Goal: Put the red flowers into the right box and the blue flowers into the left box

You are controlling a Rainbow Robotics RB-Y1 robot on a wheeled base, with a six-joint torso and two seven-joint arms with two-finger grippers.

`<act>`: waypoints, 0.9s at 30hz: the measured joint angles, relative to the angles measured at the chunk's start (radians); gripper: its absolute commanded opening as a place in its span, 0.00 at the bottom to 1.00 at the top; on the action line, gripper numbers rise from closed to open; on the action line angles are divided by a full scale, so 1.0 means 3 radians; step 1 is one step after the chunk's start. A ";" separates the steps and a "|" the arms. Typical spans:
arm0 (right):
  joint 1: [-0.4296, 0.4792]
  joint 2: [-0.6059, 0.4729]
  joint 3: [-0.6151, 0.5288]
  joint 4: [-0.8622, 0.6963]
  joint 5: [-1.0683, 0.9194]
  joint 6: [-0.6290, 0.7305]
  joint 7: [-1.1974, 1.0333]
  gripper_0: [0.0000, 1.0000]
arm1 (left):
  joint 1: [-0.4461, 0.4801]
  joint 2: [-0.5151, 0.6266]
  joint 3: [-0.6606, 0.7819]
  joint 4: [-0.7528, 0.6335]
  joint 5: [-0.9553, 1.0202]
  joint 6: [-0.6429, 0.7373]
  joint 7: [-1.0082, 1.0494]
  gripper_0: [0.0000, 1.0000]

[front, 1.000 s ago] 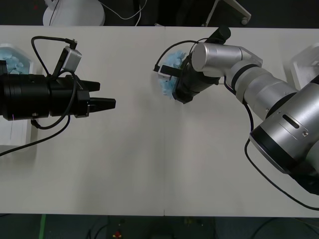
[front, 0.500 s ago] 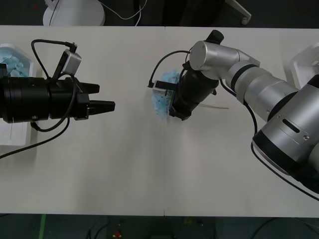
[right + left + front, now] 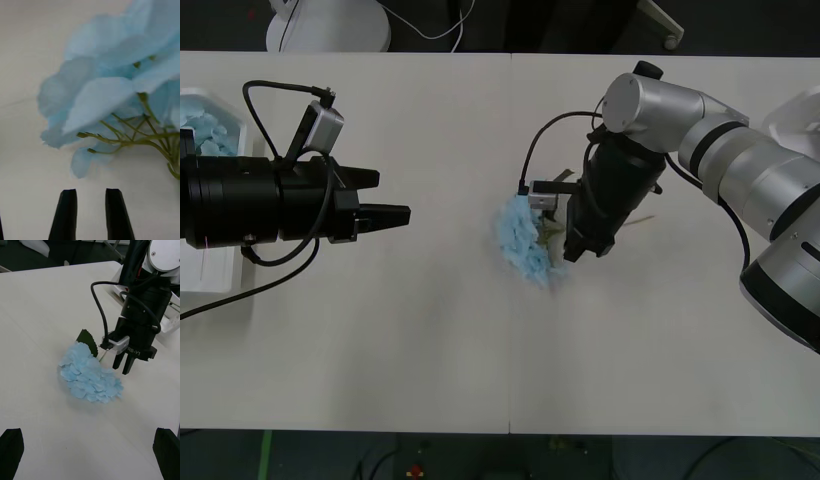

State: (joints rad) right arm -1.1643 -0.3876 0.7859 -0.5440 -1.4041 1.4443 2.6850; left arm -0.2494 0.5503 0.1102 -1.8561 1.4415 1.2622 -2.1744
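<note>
One blue flower cluster lies on the white table near the middle, its green leaf and stem pointing back toward the right arm. My right gripper points down just right of the bloom, its black fingers a narrow gap apart and holding nothing. My left gripper hovers open to the flower's left, aimed at it. More blue flowers lie in the left box. The right box sits at the far right edge. The red flowers are out of view.
A cable loops off the right wrist above the flower. Bare table stretches between the two arms and toward the front edge. Beyond the table's far edge stands a white base on a dark floor.
The right gripper carried the blue flower toward the near side of the table and rightward, then let it go. The bloom now rests on the table. The left arm has not moved.
</note>
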 measured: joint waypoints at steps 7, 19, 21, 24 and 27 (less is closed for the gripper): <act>0.0011 -0.0226 0.0009 -0.0150 0.0002 -0.0420 0.0000 0.75 | 0.0001 -0.0001 0.0000 0.0000 -0.0001 0.0000 -0.0001 1.00; 0.0098 -0.0442 0.0078 -0.0690 0.0446 -0.0955 0.0000 0.81 | 0.0004 -0.0001 0.0000 -0.0001 -0.0002 -0.0002 -0.0003 1.00; 0.0146 -0.0442 0.0119 -0.0725 0.0456 -0.0978 0.0000 0.82 | 0.0006 -0.0001 0.0000 -0.0001 -0.0002 -0.0002 -0.0003 1.00; 0.0217 -0.0442 0.0147 -0.0749 0.0473 -0.0979 0.0000 0.82 | 0.0011 -0.0002 0.0000 -0.0001 -0.0002 -0.0003 -0.0004 1.00; 0.0282 -0.0443 0.0150 -0.0760 0.0482 -0.1015 0.0000 0.82 | 0.0017 -0.0002 0.0000 -0.0002 -0.0002 -0.0003 -0.0004 1.00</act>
State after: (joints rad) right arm -1.0797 -0.5204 0.8310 -0.7720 -1.2595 1.1399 2.6850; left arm -0.2443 0.5497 0.1103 -1.8565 1.4408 1.2612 -2.1757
